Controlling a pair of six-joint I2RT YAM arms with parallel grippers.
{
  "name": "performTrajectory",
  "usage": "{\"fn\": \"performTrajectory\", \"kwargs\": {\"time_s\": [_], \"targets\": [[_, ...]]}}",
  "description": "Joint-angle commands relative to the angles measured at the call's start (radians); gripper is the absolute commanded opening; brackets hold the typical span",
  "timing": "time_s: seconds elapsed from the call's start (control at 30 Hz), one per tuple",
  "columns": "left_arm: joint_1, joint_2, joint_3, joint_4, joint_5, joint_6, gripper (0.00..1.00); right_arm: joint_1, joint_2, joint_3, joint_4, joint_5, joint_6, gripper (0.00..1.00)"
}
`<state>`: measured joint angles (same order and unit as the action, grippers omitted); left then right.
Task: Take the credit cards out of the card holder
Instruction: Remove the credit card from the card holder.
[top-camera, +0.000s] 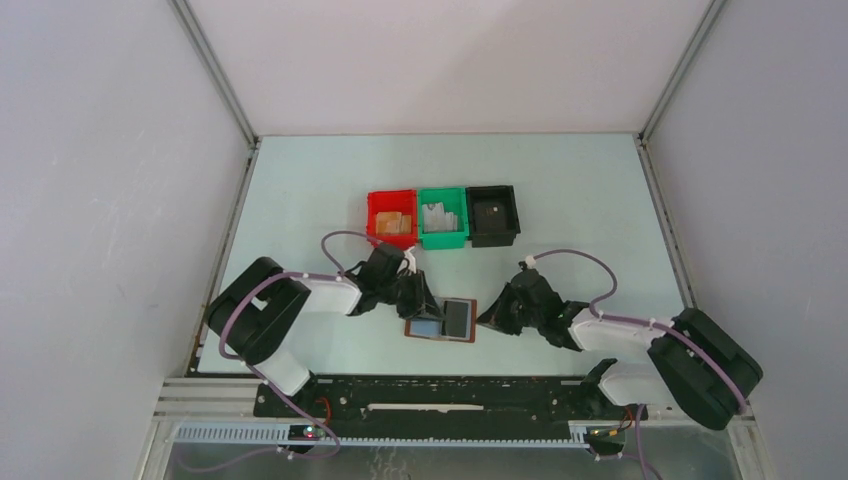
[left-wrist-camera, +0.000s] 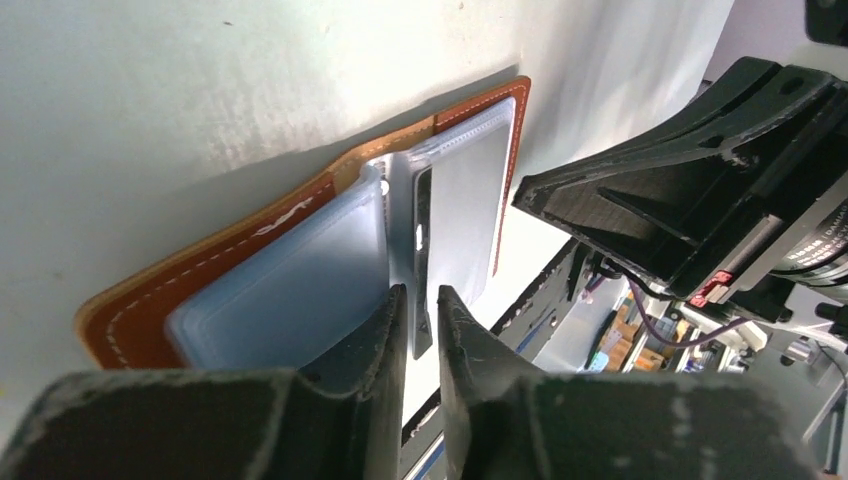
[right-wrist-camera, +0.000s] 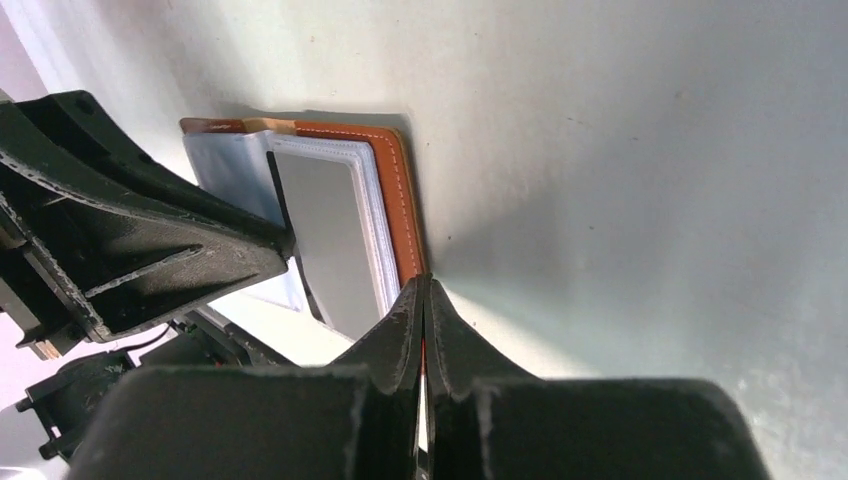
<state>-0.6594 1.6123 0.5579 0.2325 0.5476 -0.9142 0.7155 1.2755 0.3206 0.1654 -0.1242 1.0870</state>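
Card holder (top-camera: 441, 321) open, edge in right gripper (right-wrist-camera: 423, 292).

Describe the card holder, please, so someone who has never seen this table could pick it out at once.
On the pale green table, look between the arm bases and the red bin, green bin and black bin in a row. The card holder lies open there: the only brown leather thing, with blue-grey inner sleeves and a dark card showing.
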Motion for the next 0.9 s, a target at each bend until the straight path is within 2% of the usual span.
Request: {"fn": "performTrajectory", "kwargs": {"time_s": [0.0, 0.23, 0.7, 0.87], "targets": [[-0.009, -0.037, 0.057, -0.059, 0.011, 0.047, 0.27, -0.004, -0.085, 0.009, -0.074, 0.049, -0.041, 0.06], [-0.009, -0.025, 0.122, -0.14, 0.042, 0.108, 0.39, -0.003, -0.115, 0.071, -0.107, 0.06, -0.07, 0.16], [-0.011, -0.054, 0.108, -0.179, -0.042, 0.184, 0.43, 0.002, 0.019, 0.106, 0.02, -0.025, -0.064, 0.17], [-0.02, -0.155, 0.033, -0.107, -0.136, 0.228, 0.43, 0.01, 0.079, 0.118, 0.061, -0.069, -0.06, 0.17]]}}
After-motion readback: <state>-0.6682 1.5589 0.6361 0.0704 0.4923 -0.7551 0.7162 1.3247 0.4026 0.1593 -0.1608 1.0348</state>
